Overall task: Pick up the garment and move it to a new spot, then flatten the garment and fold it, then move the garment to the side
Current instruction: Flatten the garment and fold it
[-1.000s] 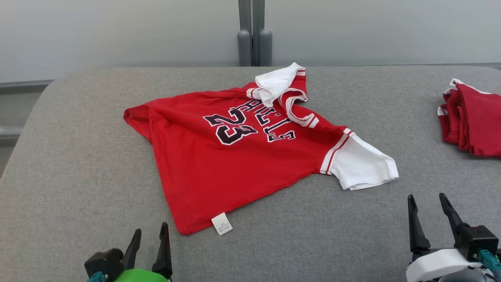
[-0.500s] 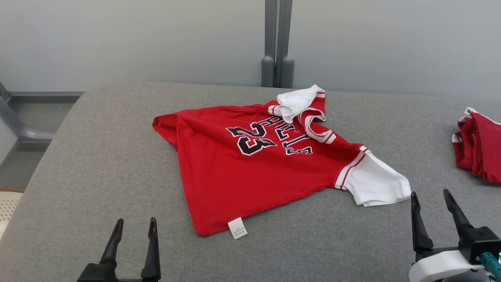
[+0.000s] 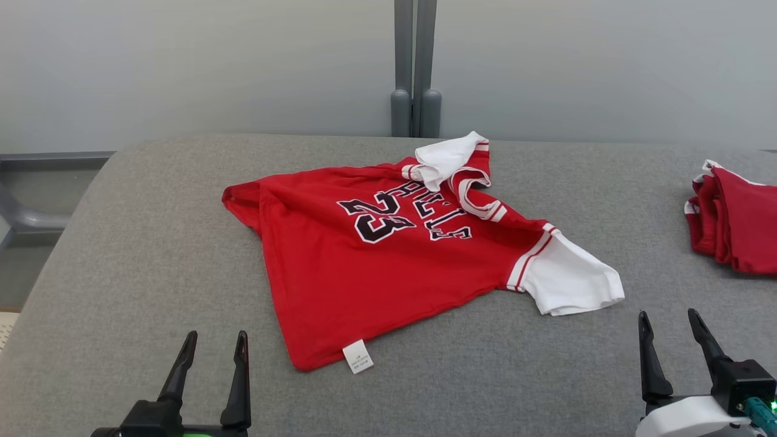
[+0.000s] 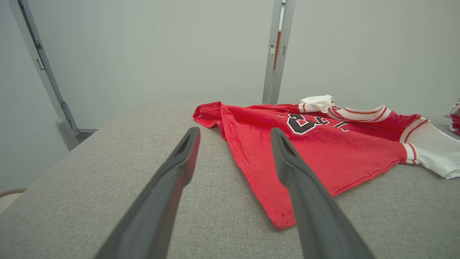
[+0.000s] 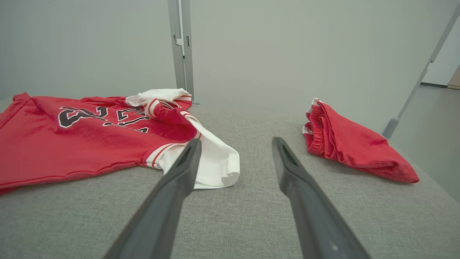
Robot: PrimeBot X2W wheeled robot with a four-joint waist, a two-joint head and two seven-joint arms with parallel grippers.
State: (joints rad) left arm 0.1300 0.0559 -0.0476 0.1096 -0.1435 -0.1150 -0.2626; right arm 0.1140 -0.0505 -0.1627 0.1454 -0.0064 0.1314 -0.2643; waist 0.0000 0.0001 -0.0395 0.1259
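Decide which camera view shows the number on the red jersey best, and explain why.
The head view: looking down, it shows the number whole on the red jersey. The left wrist view shows it squashed at a low angle; the right wrist view shows it likewise.

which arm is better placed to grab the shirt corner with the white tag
Left, most likely. The left gripper is open and sits close to the tag on the shirt's near corner. The right gripper, also open, is by the white sleeve instead.
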